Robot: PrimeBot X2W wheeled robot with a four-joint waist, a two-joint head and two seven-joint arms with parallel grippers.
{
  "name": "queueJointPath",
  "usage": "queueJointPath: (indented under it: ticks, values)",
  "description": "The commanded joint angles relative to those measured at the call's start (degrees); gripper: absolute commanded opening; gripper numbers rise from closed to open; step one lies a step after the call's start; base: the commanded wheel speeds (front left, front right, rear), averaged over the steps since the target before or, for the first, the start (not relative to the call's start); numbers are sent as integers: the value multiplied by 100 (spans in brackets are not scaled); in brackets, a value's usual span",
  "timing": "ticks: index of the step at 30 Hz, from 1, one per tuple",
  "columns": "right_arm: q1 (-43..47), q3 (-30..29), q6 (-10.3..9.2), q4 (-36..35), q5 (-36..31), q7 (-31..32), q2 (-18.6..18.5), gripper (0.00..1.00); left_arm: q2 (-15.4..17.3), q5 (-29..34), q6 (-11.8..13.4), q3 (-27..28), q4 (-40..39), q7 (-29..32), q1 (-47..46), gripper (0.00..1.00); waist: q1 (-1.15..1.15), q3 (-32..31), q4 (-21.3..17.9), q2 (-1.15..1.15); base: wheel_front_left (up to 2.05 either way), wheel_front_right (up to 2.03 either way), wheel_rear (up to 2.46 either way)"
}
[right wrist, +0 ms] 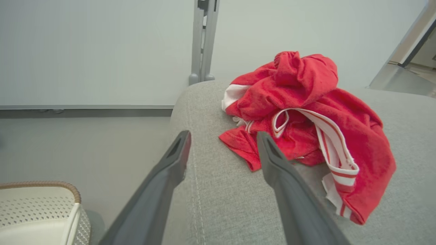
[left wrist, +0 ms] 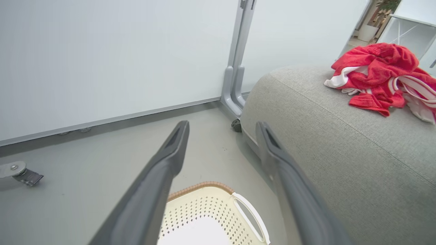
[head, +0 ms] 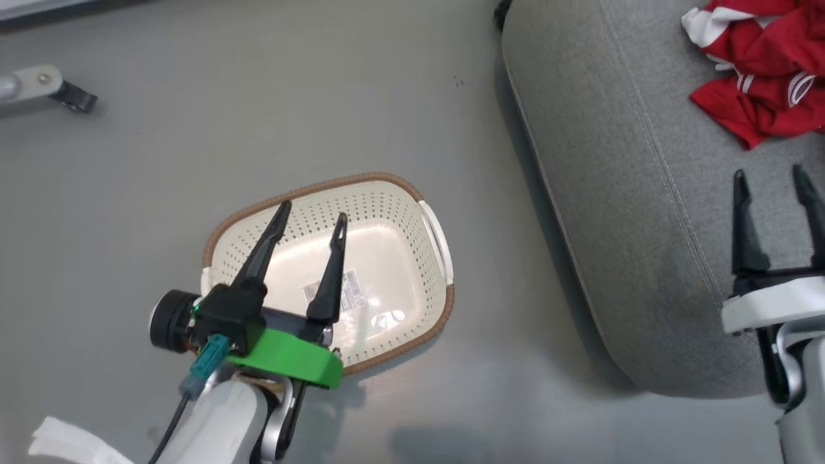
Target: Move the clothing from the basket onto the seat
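Floor [head: 322, 96] of plain grey takes up the left and middle of the head view. A white wall [left wrist: 102, 51] stands behind it in the left wrist view, with a grey post [left wrist: 238, 61] rising against it. The seat [head: 612, 225] runs down the right side of the head view, a stitched seam slanting along its top.

The basket [head: 322, 187] stands on the floor left of the seat and apart from it. Its pale bottom shows in part.

The clothing [head: 760, 58] lies on the seat as a crumpled red heap with white stripe trim. It sits near the far right corner of the head view, well apart from the basket.

The left hand [head: 312, 212] hangs over the basket, its two fingers spread wide and pointing toward the far rim, gripping nothing. The right hand [head: 770, 174] hangs over the seat with its fingers also spread wide and nothing between them. In the head view its tips stop short of the heap's near edge.

A green bracket [head: 290, 357] sits behind the left hand's fingers. A paper label [head: 351, 293] is stuck to the basket's bottom. A dark caster [head: 74, 98] on a metal leg rests on the floor at the upper left.
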Motion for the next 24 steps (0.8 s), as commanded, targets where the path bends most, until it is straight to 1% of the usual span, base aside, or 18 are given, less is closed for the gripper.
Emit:
queueJointPath:
  ticks: [1, 7, 13, 17, 21, 24]
  values:
    - [142, 130, -8, -13, -2, -13, 32, 100, -39, 53, -29, 166, 15, -16, 268, 100, 0, -760, 470, 0, 0, 0, 0]
    - [528, 852, -7, 11, 63, -13, 229, 100, -409, 367, -175, 1163, -57, -17, 1039, 100, 0, -1472, 904, 0, 0, 0, 0]
    - [839, 1398, -8, -12, 115, -13, 337, 100, -702, 771, -376, 2018, -212, -11, 1780, 100, 0, -2058, 1147, 0, 0, 0, 0]
    - [1047, 1514, -8, -106, 104, -13, 398, 100, -851, 988, -615, 2410, -337, -11, 2240, 100, 0, -2354, 1204, 0, 0, 0, 0]
    - [1266, 1548, -8, -212, 46, -13, 477, 100, -1005, 1120, -888, 2663, -460, -11, 2607, 100, 0, -2541, 1185, 0, 0, 0, 0]
    - [1409, 1614, -7, -277, 12, -13, 502, 100, -1093, 1246, -1011, 2811, -501, -11, 2831, 100, 0, -2653, 1124, 0, 0, 0, 0]
